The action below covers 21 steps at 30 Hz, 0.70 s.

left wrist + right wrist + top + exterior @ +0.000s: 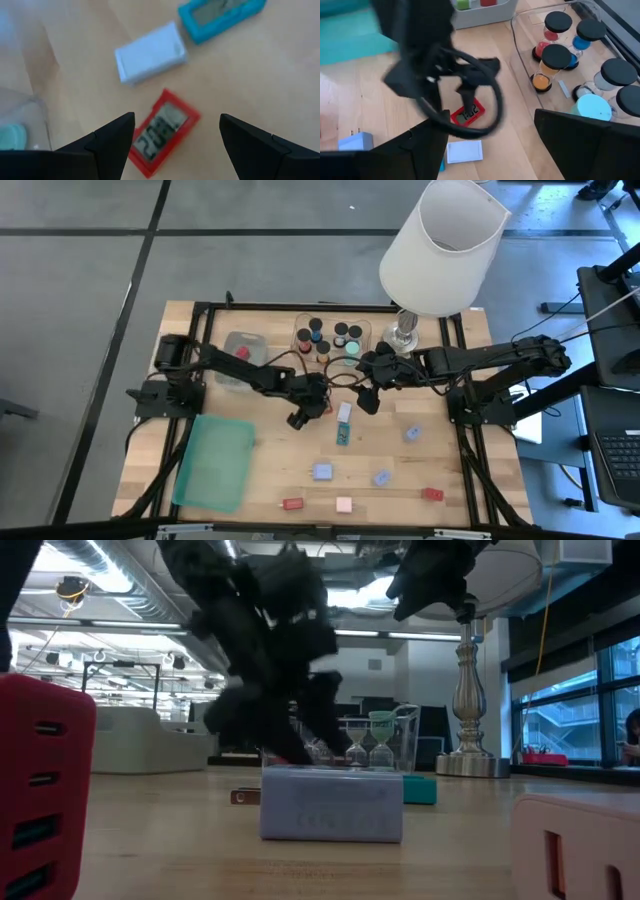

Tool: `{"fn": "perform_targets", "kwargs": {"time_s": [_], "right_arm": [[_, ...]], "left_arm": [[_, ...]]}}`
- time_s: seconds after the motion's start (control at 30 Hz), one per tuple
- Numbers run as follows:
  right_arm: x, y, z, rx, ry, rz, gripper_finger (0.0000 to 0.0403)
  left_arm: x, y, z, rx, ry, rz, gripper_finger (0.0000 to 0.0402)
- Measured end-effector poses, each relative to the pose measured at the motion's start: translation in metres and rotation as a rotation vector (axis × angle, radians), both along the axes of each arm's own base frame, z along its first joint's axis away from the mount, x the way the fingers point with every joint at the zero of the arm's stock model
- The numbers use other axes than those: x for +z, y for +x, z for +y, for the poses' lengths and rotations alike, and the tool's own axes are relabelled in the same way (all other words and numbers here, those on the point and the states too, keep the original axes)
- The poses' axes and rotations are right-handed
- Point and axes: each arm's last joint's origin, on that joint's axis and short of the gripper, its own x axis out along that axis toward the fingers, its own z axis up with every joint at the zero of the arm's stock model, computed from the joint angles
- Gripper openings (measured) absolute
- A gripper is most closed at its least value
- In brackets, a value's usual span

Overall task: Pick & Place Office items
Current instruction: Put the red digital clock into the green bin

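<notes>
The small clock [162, 131] lies beside the white block [150, 52], near the cylinder tray [530, 60].

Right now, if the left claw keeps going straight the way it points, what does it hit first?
Most likely the small red clock: it lies on the table right between the left claw's open fingers. The white block and teal clock lie beyond. Depth is unclear.

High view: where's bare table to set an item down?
Bare wood between the flat green lid and the pale blue block, and right of the red block. Crowded at centre, where the open left gripper and right gripper meet beside the clear hourglass tray.
</notes>
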Motion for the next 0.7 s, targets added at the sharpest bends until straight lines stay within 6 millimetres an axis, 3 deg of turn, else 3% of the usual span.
{"fn": "perform_targets", "kwargs": {"time_s": [0.27,0.4,0.7], "right_arm": [[0.000,0.000,0.000,0.000,-0.001,0.000,0.0293],[0.000,0.000,0.000,0.000,-0.001,0.000,0.0293],[0.000,0.000,0.000,-0.003,-0.002,-0.001,0.0293]], "left_arm": [[-0.015,0.015,0.020,-0.008,0.007,-0.013,0.0290],[-0.018,0.016,0.026,-0.019,-0.055,-0.003,0.0290],[-0.021,0.010,0.032,0.136,-0.182,0.080,0.0275]]}}
